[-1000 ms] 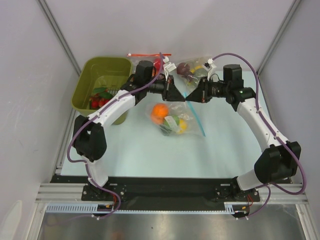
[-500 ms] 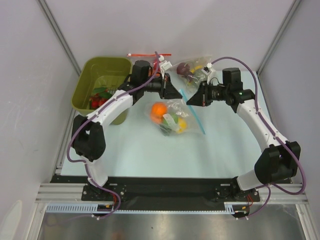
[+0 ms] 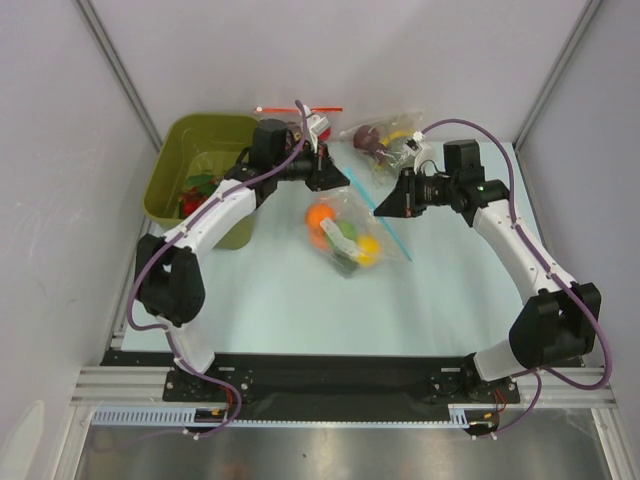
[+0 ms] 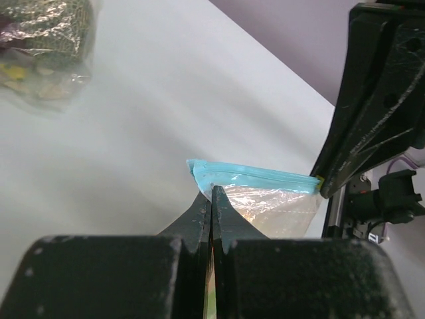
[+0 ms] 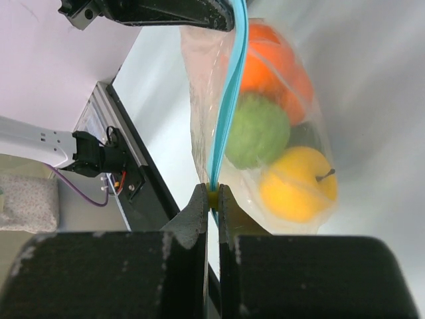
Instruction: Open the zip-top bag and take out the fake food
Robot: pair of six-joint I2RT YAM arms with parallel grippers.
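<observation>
The zip-top bag (image 3: 352, 238) hangs stretched between my two grippers over the middle of the table. Its light-blue zip strip (image 3: 365, 192) runs taut between them. My left gripper (image 3: 338, 178) is shut on the bag's corner just below the strip (image 4: 259, 179). My right gripper (image 3: 383, 207) is shut on the small yellow zip slider (image 5: 212, 197). The fake food is inside the bag: an orange fruit (image 5: 272, 63), a light green one (image 5: 259, 129), a yellow one (image 5: 295, 183) and a dark green one (image 5: 307, 136), partly hidden.
An olive-green bin (image 3: 178, 150) holding red items stands at the back left. A clear bag with purple and dark fruit (image 3: 385, 135) lies at the back. A bag with a red-orange zip strip (image 3: 300, 109) lies behind the left arm. Walls close in on both sides.
The two grippers, tip to tip a second ago, have drawn apart: the left one back and to the left, the right one only a little. The blue strip now stretches between them.
</observation>
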